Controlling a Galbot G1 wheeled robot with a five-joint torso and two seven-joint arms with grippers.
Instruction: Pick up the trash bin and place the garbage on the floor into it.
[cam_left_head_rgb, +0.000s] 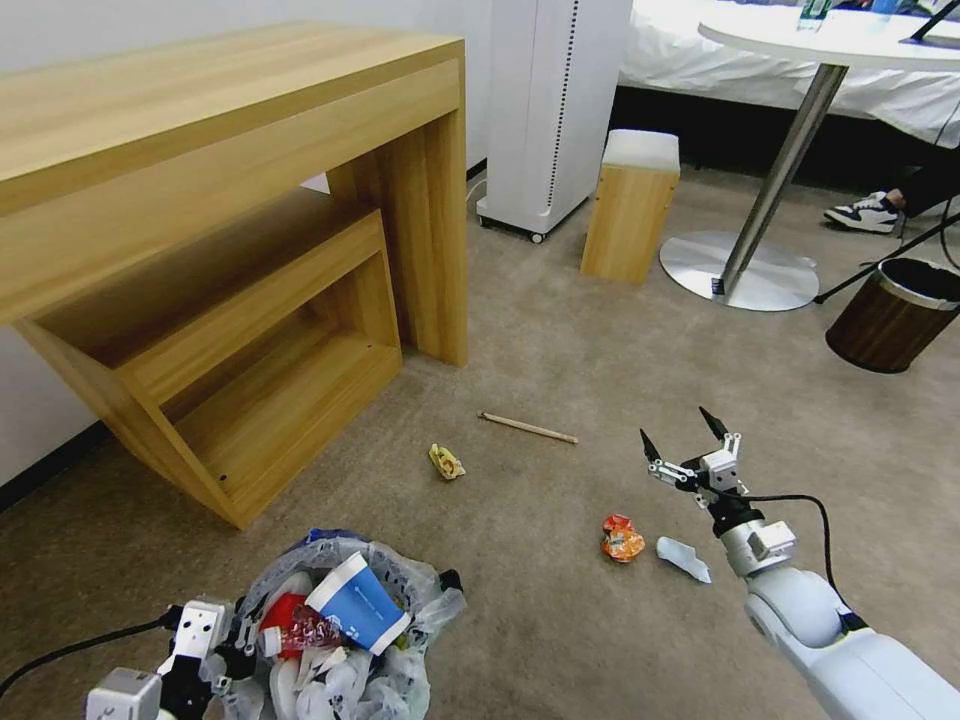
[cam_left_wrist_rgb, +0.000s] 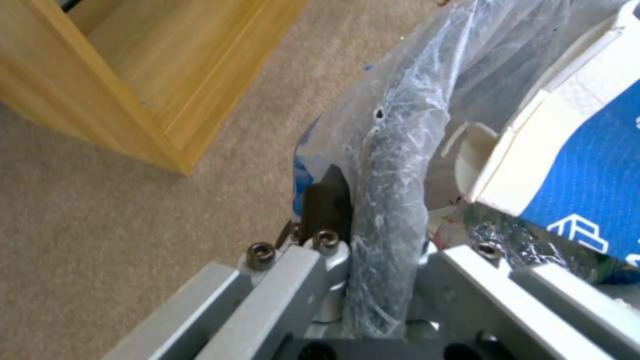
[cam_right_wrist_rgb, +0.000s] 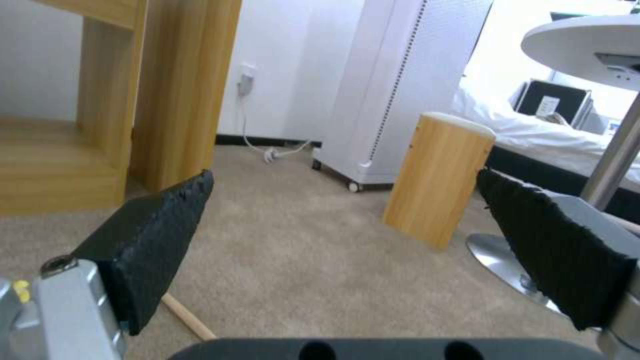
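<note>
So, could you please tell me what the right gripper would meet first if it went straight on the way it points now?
Probably the tall white unit: the open right gripper points forward, low, past the thin wooden stick. Right of that unit stands the light wooden stool, though depth is unclear.

Wooden desk (cam_left_head_rgb: 200, 150), stool (cam_left_head_rgb: 632, 205), brown bin (cam_left_head_rgb: 893, 313)

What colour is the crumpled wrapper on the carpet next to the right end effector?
Orange and red; the wrapper shows best in the head view.
</note>
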